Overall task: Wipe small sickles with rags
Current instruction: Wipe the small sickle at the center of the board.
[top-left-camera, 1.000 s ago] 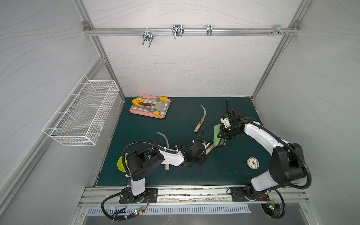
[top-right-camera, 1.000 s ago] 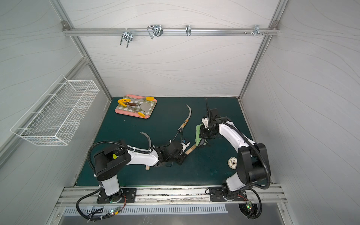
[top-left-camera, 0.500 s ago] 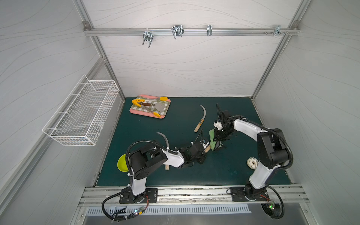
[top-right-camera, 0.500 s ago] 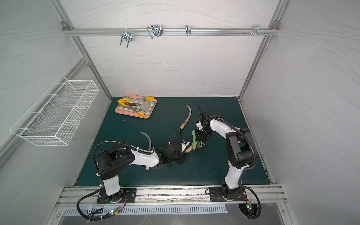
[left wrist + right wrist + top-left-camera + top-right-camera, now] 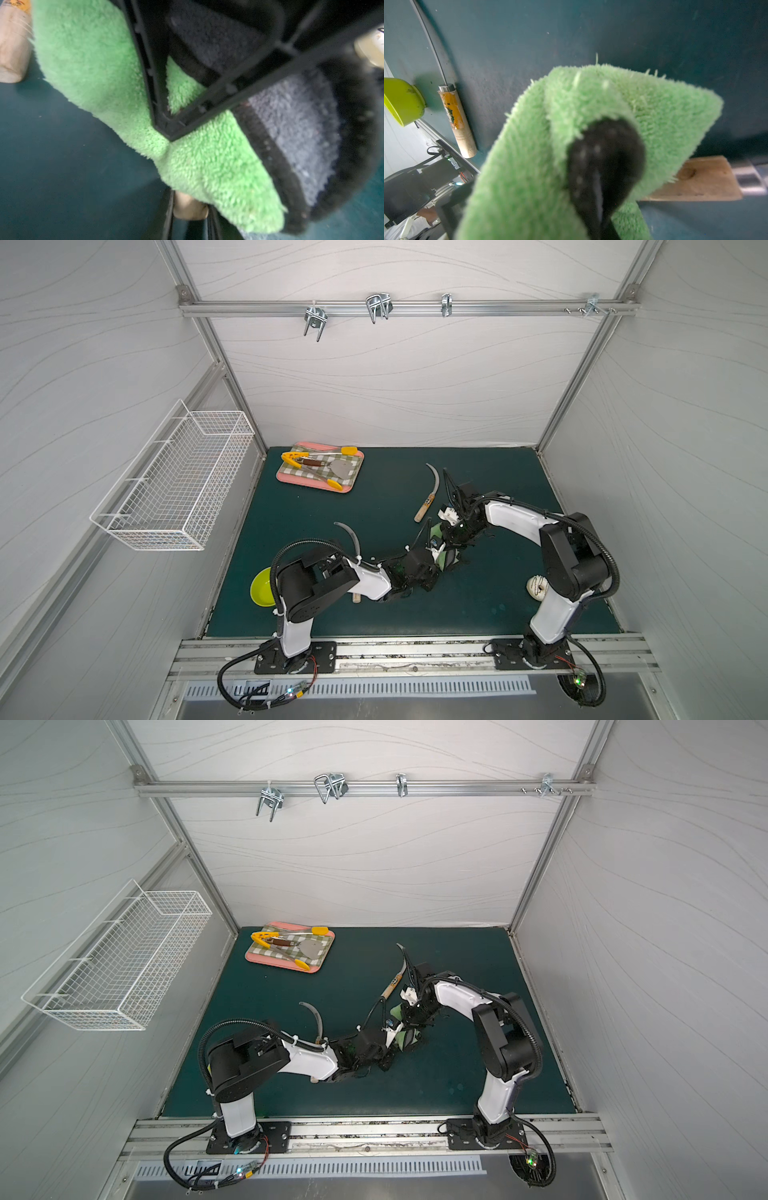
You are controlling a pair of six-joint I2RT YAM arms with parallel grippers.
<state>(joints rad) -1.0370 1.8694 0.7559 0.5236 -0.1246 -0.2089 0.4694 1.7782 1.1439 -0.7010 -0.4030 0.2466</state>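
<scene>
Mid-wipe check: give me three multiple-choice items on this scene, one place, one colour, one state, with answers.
1. The pink tray lies at: A) the mat's far-left corner B) its centre C) its near-right corner.
2. The bowl is: A) red B) lime-yellow C) white.
3. The right end effector is: A) open B) shut on the rag C) out of view.
Answers: A, it sits by the back wall, left; B, lime rim at the mat's near-left edge; B, it pinches the green cloth.
</scene>
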